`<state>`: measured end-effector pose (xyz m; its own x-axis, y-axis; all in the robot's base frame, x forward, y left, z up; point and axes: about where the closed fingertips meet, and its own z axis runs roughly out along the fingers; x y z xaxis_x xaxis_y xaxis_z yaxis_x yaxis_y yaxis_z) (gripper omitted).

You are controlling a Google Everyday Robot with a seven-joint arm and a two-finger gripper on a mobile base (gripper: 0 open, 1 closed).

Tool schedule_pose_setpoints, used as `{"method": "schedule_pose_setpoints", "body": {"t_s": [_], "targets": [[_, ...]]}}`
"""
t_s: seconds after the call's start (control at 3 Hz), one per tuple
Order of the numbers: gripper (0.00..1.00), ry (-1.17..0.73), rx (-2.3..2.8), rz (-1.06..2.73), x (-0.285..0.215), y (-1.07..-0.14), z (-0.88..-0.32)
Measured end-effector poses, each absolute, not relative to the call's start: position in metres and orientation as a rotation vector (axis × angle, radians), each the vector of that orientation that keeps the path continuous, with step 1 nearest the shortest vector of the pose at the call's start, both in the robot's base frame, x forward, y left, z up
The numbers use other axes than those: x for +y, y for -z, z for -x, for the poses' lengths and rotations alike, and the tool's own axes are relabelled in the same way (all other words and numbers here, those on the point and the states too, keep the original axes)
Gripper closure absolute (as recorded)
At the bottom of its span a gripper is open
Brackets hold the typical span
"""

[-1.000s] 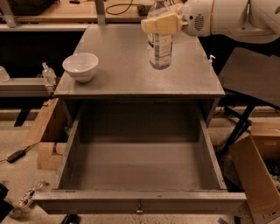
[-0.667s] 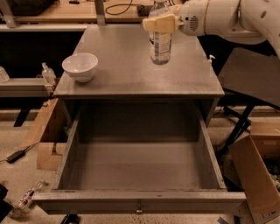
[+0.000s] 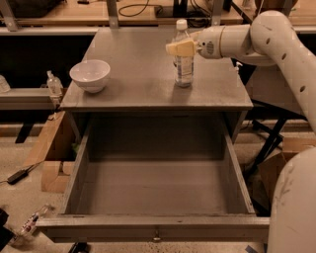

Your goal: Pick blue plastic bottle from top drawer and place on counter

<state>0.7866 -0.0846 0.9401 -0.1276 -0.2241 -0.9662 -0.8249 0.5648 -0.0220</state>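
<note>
The blue plastic bottle (image 3: 183,66), clear with a white cap and a pale label, stands upright at the right middle of the grey counter (image 3: 133,54). Its base looks to be touching the counter. My gripper (image 3: 180,48) reaches in from the right. Its yellow fingers (image 3: 178,48) are closed around the bottle's upper part, just below the neck. The top drawer (image 3: 79,173) is pulled fully out below the counter and nothing lies in it. Its small knob (image 3: 156,237) shows at the front panel.
A white bowl (image 3: 90,75) sits at the counter's left front. A tiny clear pump bottle (image 3: 53,81) stands on a shelf to the left. Cardboard boxes (image 3: 47,148) and a cable lie on the floor at left. A wooden bench (image 3: 64,9) runs behind. My arm (image 3: 276,44) fills the right side.
My gripper has lowered with the bottle in it, moving toward the counter's back. The bottle's base has come down onto the counter. The bowl and drawer have not moved.
</note>
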Motion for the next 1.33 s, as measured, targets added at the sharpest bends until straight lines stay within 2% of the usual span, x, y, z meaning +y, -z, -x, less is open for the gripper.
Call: {"method": "schedule_pose_setpoints", "body": {"t_s": [0.33, 1.33], "targets": [[0.99, -0.652, 1.678, 0.885, -0.0872, -0.9318, -0.7950], [0.30, -0.661, 1.678, 0.891, -0.0804, -0.9304, -0.7957]]}}
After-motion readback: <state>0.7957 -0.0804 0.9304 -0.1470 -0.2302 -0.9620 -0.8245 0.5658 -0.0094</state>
